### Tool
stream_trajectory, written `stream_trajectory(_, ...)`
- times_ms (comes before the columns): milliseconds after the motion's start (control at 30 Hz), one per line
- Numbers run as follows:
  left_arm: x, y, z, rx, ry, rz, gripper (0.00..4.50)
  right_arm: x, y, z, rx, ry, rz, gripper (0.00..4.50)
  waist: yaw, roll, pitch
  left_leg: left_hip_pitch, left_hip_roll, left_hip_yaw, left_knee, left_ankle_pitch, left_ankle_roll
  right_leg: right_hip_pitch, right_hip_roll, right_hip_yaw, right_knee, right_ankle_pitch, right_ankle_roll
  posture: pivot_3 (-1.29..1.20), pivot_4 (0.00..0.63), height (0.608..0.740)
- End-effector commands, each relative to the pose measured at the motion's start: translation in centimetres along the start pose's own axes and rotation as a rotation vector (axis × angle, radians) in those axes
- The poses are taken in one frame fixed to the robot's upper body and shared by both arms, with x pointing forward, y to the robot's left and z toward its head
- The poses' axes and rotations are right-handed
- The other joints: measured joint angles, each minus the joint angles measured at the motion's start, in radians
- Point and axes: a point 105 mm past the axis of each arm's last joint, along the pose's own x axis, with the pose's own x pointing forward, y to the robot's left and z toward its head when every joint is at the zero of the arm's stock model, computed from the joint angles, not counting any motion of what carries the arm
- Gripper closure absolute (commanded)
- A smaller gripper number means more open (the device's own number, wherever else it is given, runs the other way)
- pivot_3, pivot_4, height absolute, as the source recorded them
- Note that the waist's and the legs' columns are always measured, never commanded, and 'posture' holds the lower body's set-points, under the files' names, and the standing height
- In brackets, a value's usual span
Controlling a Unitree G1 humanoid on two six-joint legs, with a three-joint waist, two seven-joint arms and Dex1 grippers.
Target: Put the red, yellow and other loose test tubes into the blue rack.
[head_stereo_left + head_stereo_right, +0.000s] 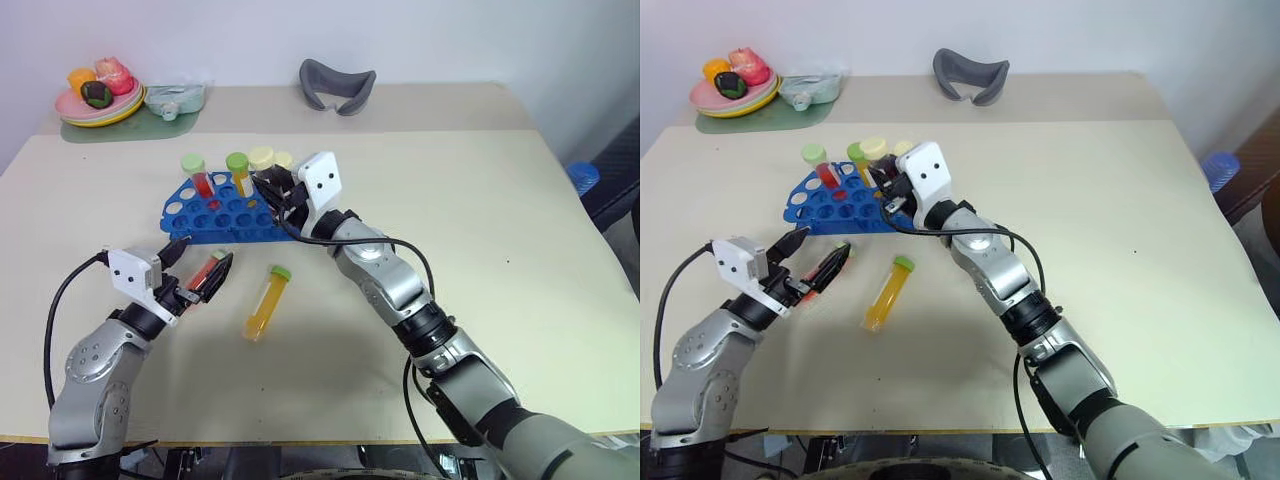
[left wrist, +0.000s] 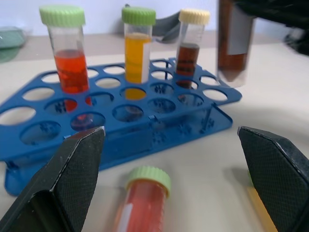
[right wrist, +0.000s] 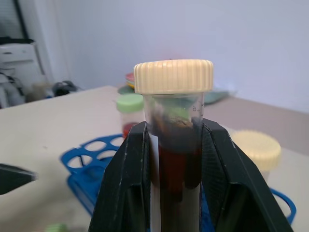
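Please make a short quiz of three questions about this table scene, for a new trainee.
1. True or false: the right gripper holds a dark tube with cream cap.
2. How many tubes stand in the blue rack? A) one B) three C) five
3. Fill in: the left gripper is ____ around the lying red tube, while the yellow tube lies apart on the table.

Key: 1 true; 2 B; 3 open.
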Motion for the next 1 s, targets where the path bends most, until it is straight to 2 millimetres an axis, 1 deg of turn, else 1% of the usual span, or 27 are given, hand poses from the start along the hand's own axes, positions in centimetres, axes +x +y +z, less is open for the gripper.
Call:
stream_trajectory(33, 0.1, 0.0, 0.8, 0.02, -0.037, 0.0, 0.0, 1.1, 0.0, 1.7, -0.019, -0.077, -0.004, 3.67, -0.003, 0.0, 0.0, 0.0, 0.0, 0.0, 0.0, 0.0, 0.0, 0.0, 0.0, 0.0, 0.0, 0.0, 0.0, 0.0, 0.15, 0.74)
stream_trajectory(167, 0.2, -0.3, 0.9, 0.014, -0.043, -0.009, 0.0, 1.7, -0.4, 1.2, -0.016, -0.075, -0.025, 3.67, -0.016, 0.0, 0.0, 0.0, 0.0, 0.0, 0.0, 0.0, 0.0, 0.0, 0.0, 0.0, 0.001, 0.0, 0.0, 0.0, 0.15, 0.74)
stream_trajectory(300, 0.1, -0.4, 1.1, 0.008, -0.046, -0.017, 0.0, 1.8, -0.5, 0.7, -0.009, -0.074, -0.027, 3.67, -0.022, 0.0, 0.0, 0.001, 0.0, 0.0, 0.0, 0.001, -0.001, 0.0, 0.0, 0.0, 0.002, 0.0, 0.0, 0.0, 0.15, 0.74)
stream_trajectory(567, 0.1, -0.3, 1.2, 0.01, -0.043, -0.019, 0.0, 1.5, 0.7, -0.9, 0.006, -0.04, 0.024, 3.67, -0.024, 0.0, 0.0, 0.003, 0.0, 0.0, 0.0, 0.001, -0.001, 0.0, 0.0, 0.001, 0.005, 0.0, 0.0, 0.0, 0.15, 0.74)
stream_trajectory(667, 0.0, -0.4, 1.2, 0.01, -0.042, -0.023, 0.0, 1.6, 1.3, -1.1, 0.01, -0.035, 0.044, 3.67, -0.025, 0.0, 0.0, 0.003, 0.0, 0.0, 0.0, 0.001, -0.001, 0.0, 0.0, 0.001, 0.005, 0.0, 0.0, 0.0, 0.15, 0.74)
stream_trajectory(833, 0.1, -0.4, 1.2, 0.008, -0.043, -0.025, 0.0, 1.8, 0.9, -1.4, -0.004, -0.025, 0.02, 3.67, -0.025, 0.0, 0.0, 0.004, 0.0, 0.0, 0.0, 0.001, -0.001, 0.0, 0.0, 0.001, 0.006, 0.0, 0.0, 0.0, 0.15, 0.74)
stream_trajectory(1000, 0.2, -0.5, 1.3, 0.007, -0.046, -0.024, 0.0, 1.4, 0.6, -1.7, 0.023, -0.025, 0.017, 3.67, -0.024, 0.0, 0.0, 0.004, 0.0, 0.0, 0.0, 0.001, -0.002, 0.001, 0.0, 0.001, 0.006, 0.0, 0.0, 0.0, 0.15, 0.74)
